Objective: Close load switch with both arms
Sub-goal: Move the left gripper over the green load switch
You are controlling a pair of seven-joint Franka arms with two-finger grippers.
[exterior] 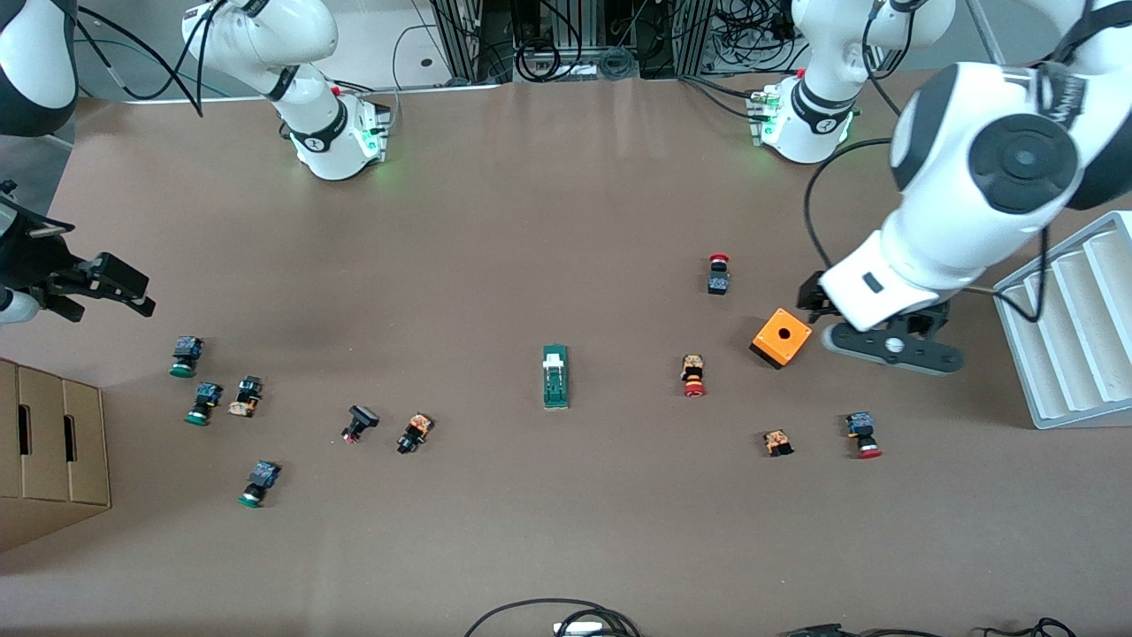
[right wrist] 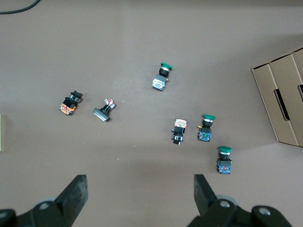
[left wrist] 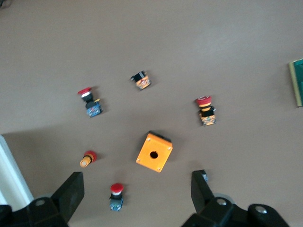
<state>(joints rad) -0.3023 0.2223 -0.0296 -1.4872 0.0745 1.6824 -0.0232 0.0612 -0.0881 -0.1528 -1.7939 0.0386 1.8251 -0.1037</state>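
The load switch (exterior: pixel 555 376), a narrow dark-green block with a white lever piece, lies on the brown table near its middle. Its green edge also shows at the border of the left wrist view (left wrist: pixel 297 81). My left gripper (exterior: pixel 865 332) hangs open and empty above the table, over the spot beside the orange box (exterior: pixel 782 337), toward the left arm's end. In the left wrist view (left wrist: pixel 136 194) its jaws stand wide apart. My right gripper (exterior: pixel 106 303) hangs open and empty over the right arm's end of the table, and is also wide apart in its own view (right wrist: pixel 139 195).
Red push buttons (exterior: pixel 693 376) lie around the orange box with a hole (left wrist: pixel 154 151). Green push buttons (exterior: pixel 185 356) lie under the right gripper. A cardboard box (exterior: pixel 49 447) and a white stepped rack (exterior: pixel 1074 323) stand at the table's two ends.
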